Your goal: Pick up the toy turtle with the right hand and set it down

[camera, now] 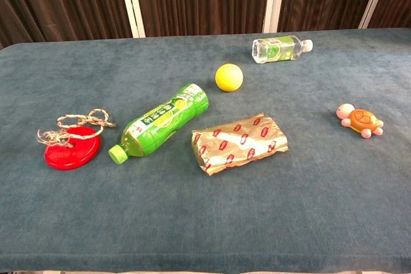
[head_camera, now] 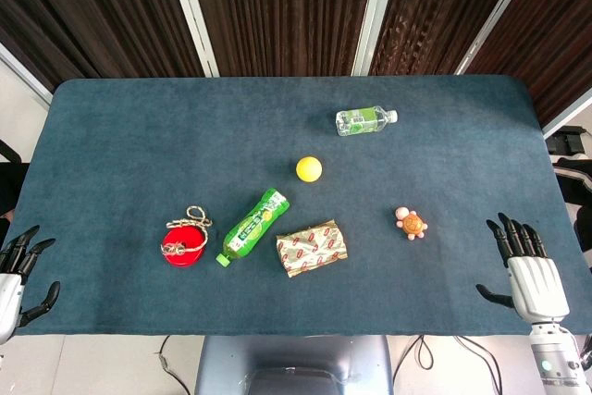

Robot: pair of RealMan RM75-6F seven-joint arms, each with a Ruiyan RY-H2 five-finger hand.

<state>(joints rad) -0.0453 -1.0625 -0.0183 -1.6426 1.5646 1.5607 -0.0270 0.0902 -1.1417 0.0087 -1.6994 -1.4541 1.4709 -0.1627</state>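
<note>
The toy turtle (head_camera: 411, 223), orange-shelled with pink head and feet, lies on the blue table cloth right of centre; the chest view has the turtle (camera: 359, 120) at its right side. My right hand (head_camera: 529, 270) hovers open at the table's near right corner, fingers spread, well apart from the turtle and to its lower right. My left hand (head_camera: 18, 272) hovers open at the near left edge, holding nothing. Neither hand appears in the chest view.
A green bottle (head_camera: 252, 226) lies on its side beside a foil snack packet (head_camera: 313, 248). A red disc with a rope (head_camera: 184, 242) sits to the left. A yellow ball (head_camera: 309, 168) and a small clear bottle (head_camera: 364, 120) lie farther back.
</note>
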